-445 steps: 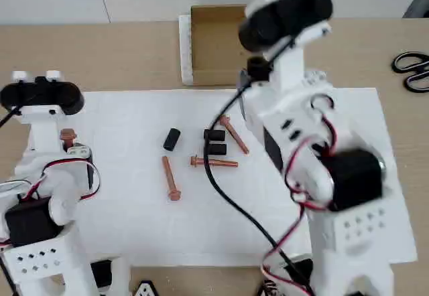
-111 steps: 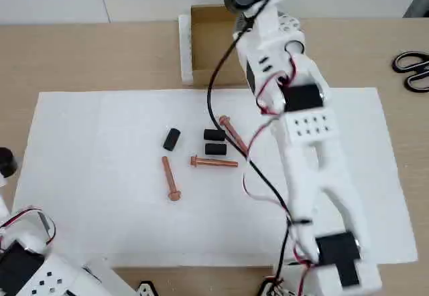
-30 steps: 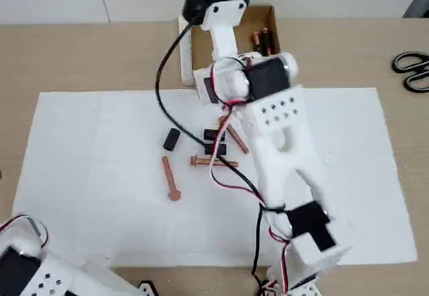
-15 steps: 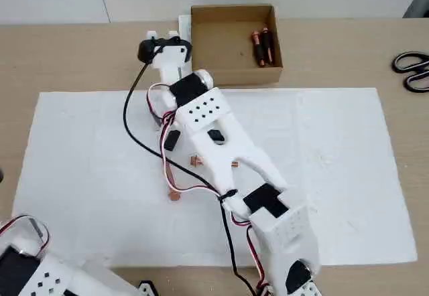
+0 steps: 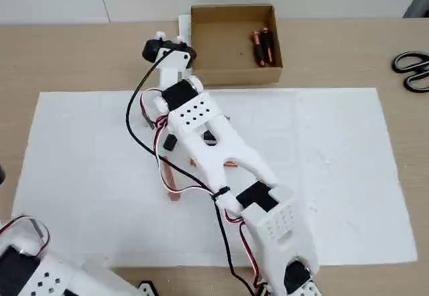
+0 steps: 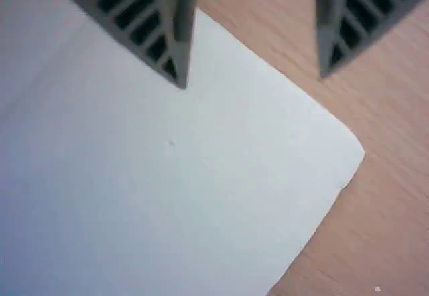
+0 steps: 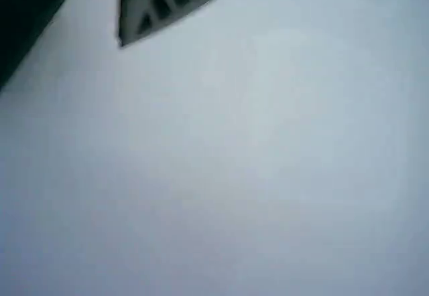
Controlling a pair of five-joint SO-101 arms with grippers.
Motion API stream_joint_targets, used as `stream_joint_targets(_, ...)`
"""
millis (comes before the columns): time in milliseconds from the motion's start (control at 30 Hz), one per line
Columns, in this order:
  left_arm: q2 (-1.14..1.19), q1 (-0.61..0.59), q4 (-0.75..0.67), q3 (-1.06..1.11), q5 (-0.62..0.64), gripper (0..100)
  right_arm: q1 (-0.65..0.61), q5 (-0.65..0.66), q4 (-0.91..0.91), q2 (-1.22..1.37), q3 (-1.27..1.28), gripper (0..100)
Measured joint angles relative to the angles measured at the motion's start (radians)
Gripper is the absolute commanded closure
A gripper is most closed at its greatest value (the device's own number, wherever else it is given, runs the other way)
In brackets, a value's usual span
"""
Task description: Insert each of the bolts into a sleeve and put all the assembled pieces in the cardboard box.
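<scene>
High view: a second ago the right arm (image 5: 221, 152) hung over the cardboard box (image 5: 221, 55). Now it has swung off, and its head sits just outside the box's left wall, by the near corner. Half a second ago it was already almost there. The box is now uncovered, and two assembled pieces (image 5: 262, 45), copper bolts in dark sleeves, lie side by side near its right wall. I judge those two delivered and the arm headed for the next parts. It stretches long and low from its base, well in front of the box, slanting across the white sheet (image 5: 348, 162). A loose bolt (image 5: 171, 183) and a loose sleeve (image 5: 169, 142) peek out beside it; the arm now covers most of the other loose parts. The left arm (image 5: 27, 269) is folded up, well apart from the box.

Left wrist view: the left gripper (image 6: 251, 48) is released, fingers wide apart with nothing between them, above a corner of the sheet where it meets the table (image 6: 395, 195).

Right wrist view: the right gripper (image 7: 107, 25) hangs close over bare sheet. A dark block (image 7: 27, 21) lies beside it, either its own part or a sleeve, so I cannot tell whether this pincer is clenched or released.
</scene>
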Motion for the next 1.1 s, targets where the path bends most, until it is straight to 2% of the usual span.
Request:
stream_joint_targets(200, 0.000, 0.000, 0.000, 0.000, 0.000, 88, -0.052, -0.006, -0.002, 0.005, 0.000, 68.4)
stream_joint_targets(567, 0.000, 0.000, 0.000, 0.000, 0.000, 88, -0.055, -0.006, -0.003, 0.012, 0.006, 68.5)
stream_joint_targets(733, 0.000, 0.000, 0.000, 0.000, 0.000, 88, -0.055, -0.087, -0.049, 0.091, 0.006, 68.5)
stream_joint_targets(1100, 0.000, 0.000, 0.000, 0.003, 0.000, 88, -0.055, -0.103, -0.104, 0.123, 0.006, 68.6)
